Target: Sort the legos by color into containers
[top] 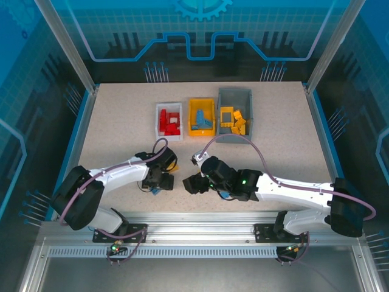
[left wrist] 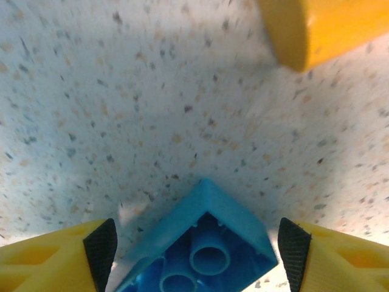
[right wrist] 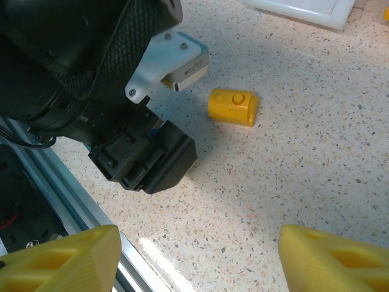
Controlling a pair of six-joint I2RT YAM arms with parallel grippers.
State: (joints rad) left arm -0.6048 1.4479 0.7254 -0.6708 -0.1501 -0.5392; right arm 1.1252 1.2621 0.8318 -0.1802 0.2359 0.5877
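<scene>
Closest to my left wrist camera is a blue brick, lying underside up with its round tubes showing. It sits between the fingers of the left gripper, whose black pads stand just beside it on either side. I cannot tell whether they actually press on it. A yellow brick lies ahead on the speckled desk, apart from the blue one.

On my right wrist camera the right gripper is spread wide with only bare desk between its fingers. The same yellow brick lies beyond it, near the left arm's black wrist.

From above I see the left gripper low over the near part of the desk and the right one held higher. Further back, three bins stand in a row:
- The white bin holds red bricks.
- The yellow bin holds blue bricks.
- The grey bin holds yellow bricks.
</scene>
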